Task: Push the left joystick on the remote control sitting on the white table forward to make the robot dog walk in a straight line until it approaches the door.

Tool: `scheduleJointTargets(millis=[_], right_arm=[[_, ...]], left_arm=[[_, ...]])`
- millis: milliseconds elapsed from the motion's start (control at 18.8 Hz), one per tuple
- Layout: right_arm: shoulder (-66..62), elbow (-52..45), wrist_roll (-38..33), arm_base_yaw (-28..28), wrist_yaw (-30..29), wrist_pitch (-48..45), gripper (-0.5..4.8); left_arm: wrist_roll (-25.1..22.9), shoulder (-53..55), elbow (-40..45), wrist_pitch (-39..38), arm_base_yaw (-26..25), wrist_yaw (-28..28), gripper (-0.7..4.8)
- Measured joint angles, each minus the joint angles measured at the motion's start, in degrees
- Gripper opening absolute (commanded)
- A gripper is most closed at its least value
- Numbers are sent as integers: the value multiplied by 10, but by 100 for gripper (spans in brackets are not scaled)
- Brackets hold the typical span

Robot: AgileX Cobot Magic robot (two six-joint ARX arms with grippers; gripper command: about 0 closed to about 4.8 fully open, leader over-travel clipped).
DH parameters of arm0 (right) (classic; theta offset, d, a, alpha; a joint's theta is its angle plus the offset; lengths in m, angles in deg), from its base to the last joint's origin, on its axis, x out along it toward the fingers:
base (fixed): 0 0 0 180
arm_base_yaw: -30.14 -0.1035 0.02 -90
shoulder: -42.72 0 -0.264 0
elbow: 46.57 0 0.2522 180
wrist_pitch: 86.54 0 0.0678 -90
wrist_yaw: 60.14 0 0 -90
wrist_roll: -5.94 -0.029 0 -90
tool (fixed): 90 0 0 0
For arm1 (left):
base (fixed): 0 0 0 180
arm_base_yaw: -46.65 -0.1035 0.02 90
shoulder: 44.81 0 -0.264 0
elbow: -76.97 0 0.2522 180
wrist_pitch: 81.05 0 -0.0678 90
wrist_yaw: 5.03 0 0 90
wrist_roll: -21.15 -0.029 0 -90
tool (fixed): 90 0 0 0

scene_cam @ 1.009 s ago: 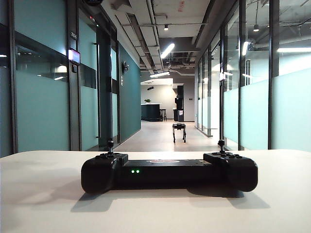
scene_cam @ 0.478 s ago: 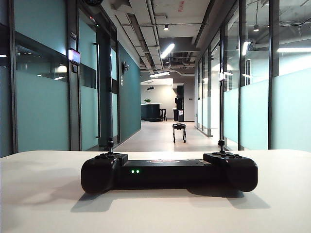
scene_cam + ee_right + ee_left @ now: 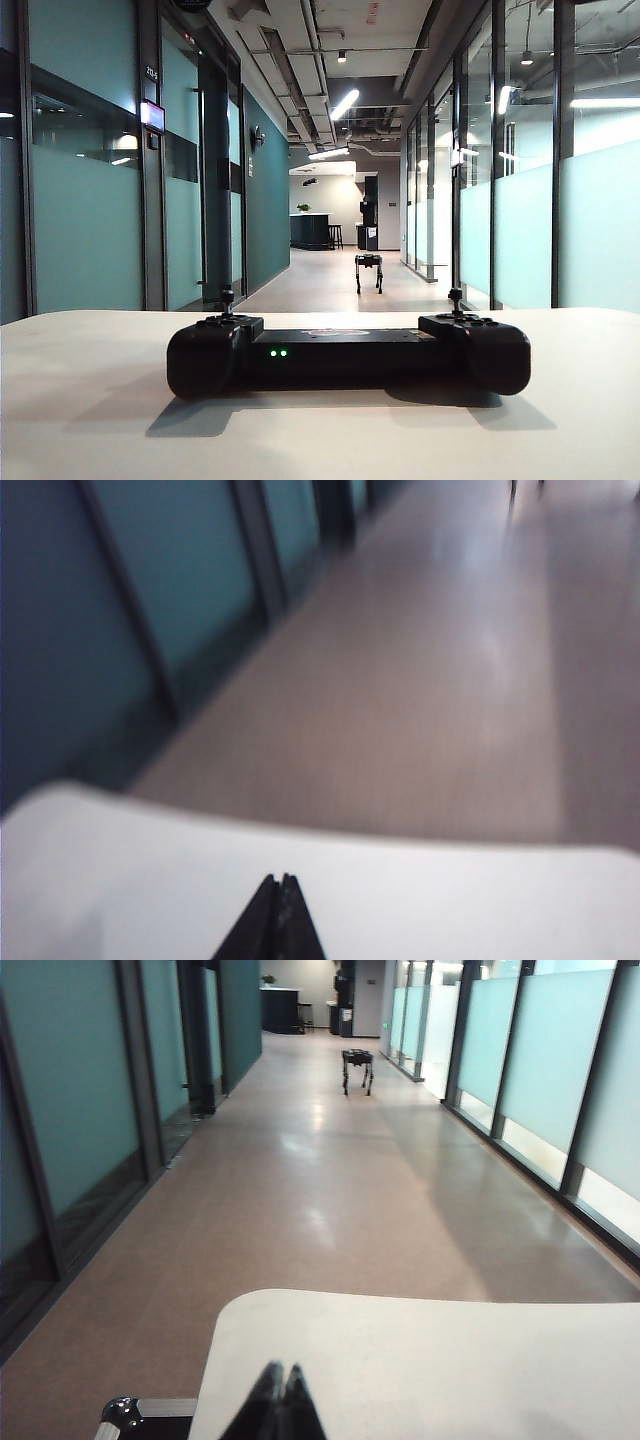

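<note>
The left gripper (image 3: 281, 1372) is hanging over the white bench (image 3: 450, 1360), jaws pressed shut on nothing. The right gripper (image 3: 282, 882) is hovering over the bench too, jaws closed and empty — its view is blurring. Neither is touching the remote control (image 3: 348, 355), which is sitting on the bench, left joystick (image 3: 227, 298) upright. Far beyond the jaws, the robot dog (image 3: 369, 271) is standing in the corridor.

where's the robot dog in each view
Exterior view: the robot dog stands far down the corridor, just right of centre, beyond the remote control.
Left wrist view: the robot dog is near the top, right of centre.
Right wrist view: too blurred to tell.
Shared landmark: the white table.
</note>
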Motion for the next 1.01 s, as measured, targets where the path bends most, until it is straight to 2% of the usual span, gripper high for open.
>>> scheduleJointTargets(millis=[106,372,584,797,1009], right_arm=[[28,-37,0,20,0,-24,-5],[178,-179,0,114,0,-8,-5],[276,-230,0,176,0,-9,-5],[313,-260,0,209,0,-28,-5],[317,-292,0,220,-12,-56,-5]], left_arm=[[0,0,0,0,0,-1,-5],[0,0,0,0,0,0,-5],[0,0,0,0,0,0,-5],[0,0,0,0,0,-1,-5],[0,0,0,0,0,-1,-5]])
